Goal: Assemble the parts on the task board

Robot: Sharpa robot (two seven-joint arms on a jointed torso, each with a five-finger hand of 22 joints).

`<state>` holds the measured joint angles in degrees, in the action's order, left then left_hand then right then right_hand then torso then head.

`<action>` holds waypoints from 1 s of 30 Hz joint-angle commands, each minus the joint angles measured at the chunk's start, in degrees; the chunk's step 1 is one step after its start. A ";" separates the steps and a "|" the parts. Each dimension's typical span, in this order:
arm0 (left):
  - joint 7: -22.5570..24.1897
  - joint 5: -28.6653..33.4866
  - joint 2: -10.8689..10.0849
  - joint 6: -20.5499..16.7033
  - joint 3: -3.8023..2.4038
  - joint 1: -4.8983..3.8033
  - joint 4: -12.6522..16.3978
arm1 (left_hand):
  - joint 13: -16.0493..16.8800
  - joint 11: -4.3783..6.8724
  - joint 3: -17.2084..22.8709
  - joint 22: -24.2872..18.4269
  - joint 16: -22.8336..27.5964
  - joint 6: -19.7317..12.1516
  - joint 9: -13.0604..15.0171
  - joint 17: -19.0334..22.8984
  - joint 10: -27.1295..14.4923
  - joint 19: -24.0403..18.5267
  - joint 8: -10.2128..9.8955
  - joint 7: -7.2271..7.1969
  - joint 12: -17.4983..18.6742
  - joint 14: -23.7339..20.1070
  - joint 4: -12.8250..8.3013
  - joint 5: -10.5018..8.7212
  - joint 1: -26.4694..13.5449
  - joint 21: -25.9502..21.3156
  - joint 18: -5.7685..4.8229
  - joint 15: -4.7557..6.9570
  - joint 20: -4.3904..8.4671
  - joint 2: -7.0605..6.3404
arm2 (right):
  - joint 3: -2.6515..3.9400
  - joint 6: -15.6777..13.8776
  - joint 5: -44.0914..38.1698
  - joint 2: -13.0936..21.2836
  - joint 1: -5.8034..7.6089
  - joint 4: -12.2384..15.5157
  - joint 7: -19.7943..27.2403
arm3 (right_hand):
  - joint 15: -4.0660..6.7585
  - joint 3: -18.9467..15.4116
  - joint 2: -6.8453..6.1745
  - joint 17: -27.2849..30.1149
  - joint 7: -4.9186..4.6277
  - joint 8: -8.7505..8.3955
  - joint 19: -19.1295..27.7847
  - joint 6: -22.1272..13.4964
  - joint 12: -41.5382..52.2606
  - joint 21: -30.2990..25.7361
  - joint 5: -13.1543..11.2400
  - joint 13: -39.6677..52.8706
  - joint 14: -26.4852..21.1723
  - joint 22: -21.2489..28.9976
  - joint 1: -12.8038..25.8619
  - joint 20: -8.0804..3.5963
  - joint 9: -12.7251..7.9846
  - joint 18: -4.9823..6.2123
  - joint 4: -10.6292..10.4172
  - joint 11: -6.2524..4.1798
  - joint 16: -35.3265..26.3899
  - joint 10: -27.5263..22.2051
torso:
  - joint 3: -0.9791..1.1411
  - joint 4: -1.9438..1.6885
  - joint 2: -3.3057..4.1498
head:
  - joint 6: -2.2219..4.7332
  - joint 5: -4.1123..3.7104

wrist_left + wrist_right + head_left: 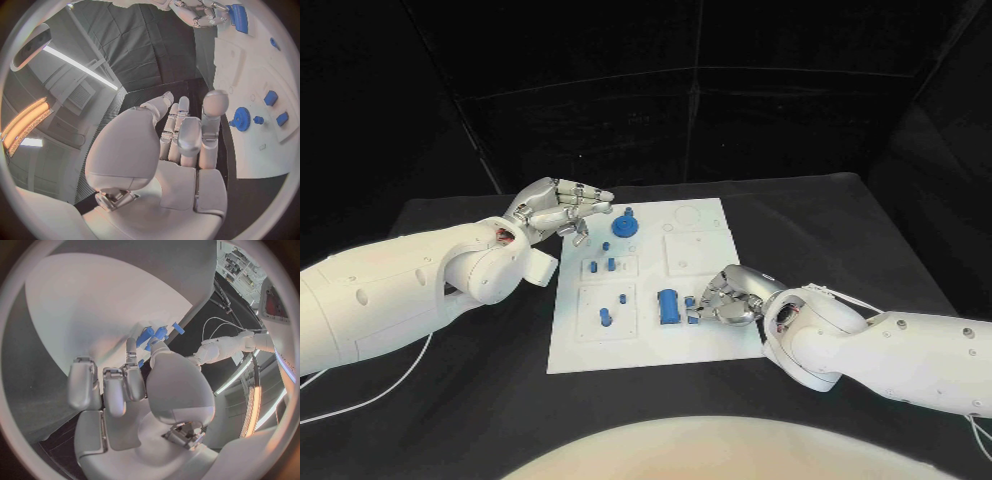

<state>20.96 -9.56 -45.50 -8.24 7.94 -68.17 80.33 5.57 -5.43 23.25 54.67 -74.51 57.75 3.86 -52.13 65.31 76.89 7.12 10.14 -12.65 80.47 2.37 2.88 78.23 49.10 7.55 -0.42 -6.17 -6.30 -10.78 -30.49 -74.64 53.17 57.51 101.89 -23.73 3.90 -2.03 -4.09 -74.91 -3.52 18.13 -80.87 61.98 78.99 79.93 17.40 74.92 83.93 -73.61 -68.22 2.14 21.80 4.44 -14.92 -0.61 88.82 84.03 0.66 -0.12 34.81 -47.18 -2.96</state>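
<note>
While the board (697, 345) lies flat in the middle of the black desk (848, 220), its blue parts sit mostly along the half nearer the left arm. A gear (626, 226) stands near the board's far edge, with small pegs (602, 265) just nearer the robot than it, another peg (606, 317) nearer still, and a cylinder (669, 305) lying close to the board's near edge.

Over the board's near right part, the right hand (727, 298) rests right beside the cylinder, its fingers (697, 305) curled toward a small blue piece (691, 311); I cannot tell whether they actually grip it. From the right wrist, blue pieces (150, 335) show just past the fingertips (131, 347).

At the board's far left corner, the left hand (564, 209) hovers beside the gear, fingers (596, 200) loosely bent and apart, holding nothing. Seen from the left wrist, the gear (241, 119) sits beyond the fingers (215, 102), apart from them.
</note>
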 commanded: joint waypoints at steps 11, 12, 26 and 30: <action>0.11 0.23 -0.14 0.49 -0.04 -0.07 0.07 | 0.05 -0.18 -0.43 -0.05 0.13 -0.52 -0.01 0.05 -0.13 -0.31 -0.04 0.07 0.31 -0.27 0.01 0.29 0.10 -0.26 0.82 -0.18 -0.07 0.25 | 0.01 1.77 1.21 3.25 0.07 2.48 6.16 | 0.36 -2.53 0.46 -13.23 0.08 0.46 -0.13 -0.16 0.42 0.02 -3.65 6.71 5.66 -0.20 -0.50 0.01 0.71 -0.69 0.04 -0.10 0.17 0.33 | 0.00 0.11 -0.05 | 0.09 -0.16; 0.12 0.23 -0.11 0.50 -0.04 -0.07 0.06 | 0.05 -0.18 -0.43 -0.05 0.13 -0.52 -0.01 0.05 -0.13 -0.31 -0.04 0.07 0.31 -0.27 0.01 0.29 0.10 -0.26 0.82 -0.18 -0.07 0.25 | 0.01 2.31 1.20 3.32 0.07 2.40 6.06 | 0.38 -2.64 0.50 -13.19 0.11 0.53 -0.11 -0.09 0.47 0.00 -3.68 6.75 5.65 -0.18 -0.84 0.00 0.79 -0.69 0.23 -0.13 0.15 0.35 | 0.00 0.08 -0.04 | 0.11 -0.18; 0.15 0.23 -0.07 0.54 -0.04 -0.07 0.09 | 0.05 -0.18 -0.43 -0.05 0.13 -0.52 -0.01 0.05 -0.13 -0.31 -0.04 0.07 0.31 -0.27 0.01 0.29 0.10 -0.26 0.82 -0.18 -0.07 0.25 | 0.00 3.87 0.54 2.27 0.05 0.29 4.02 | 0.46 -3.16 1.69 -13.18 0.21 0.77 -0.09 0.05 0.52 -0.04 -3.08 6.84 5.65 -0.19 -3.34 -0.07 1.32 -0.68 1.71 -0.23 0.14 0.33 | 0.01 -0.13 0.04 | -0.04 -0.09; 0.16 0.23 -0.10 0.53 -0.04 -0.07 0.10 | 0.05 -0.18 -0.43 -0.05 0.13 -0.52 -0.01 0.05 -0.13 -0.31 -0.04 0.07 0.31 -0.27 0.01 0.29 0.10 -0.26 0.82 -0.18 -0.07 0.25 | 0.00 3.45 0.51 1.76 0.05 -0.43 3.47 | 0.50 -3.19 2.08 -13.19 0.28 0.86 -0.12 0.14 0.54 -0.02 -2.95 6.85 5.65 -0.23 -3.62 -0.09 1.42 -0.69 1.85 -0.28 0.15 0.34 | -0.01 -0.06 0.03 | -0.14 -0.08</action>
<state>20.91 -9.56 -45.60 -8.23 7.94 -68.17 80.32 5.55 -5.43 23.25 54.68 -74.51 57.75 3.86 -52.14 65.31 76.89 7.12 10.14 -12.65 80.47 2.37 2.88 78.23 49.10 7.54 -0.42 -6.17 -6.30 -10.79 -27.30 -73.87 55.06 57.51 101.56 -19.59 3.90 -5.12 -2.14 -74.90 -3.52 18.63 -80.87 61.98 79.23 79.93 14.14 74.92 83.93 -73.76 -71.60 2.14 23.17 4.44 -13.43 -0.61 88.82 84.03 0.67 -0.22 34.84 -47.26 -3.05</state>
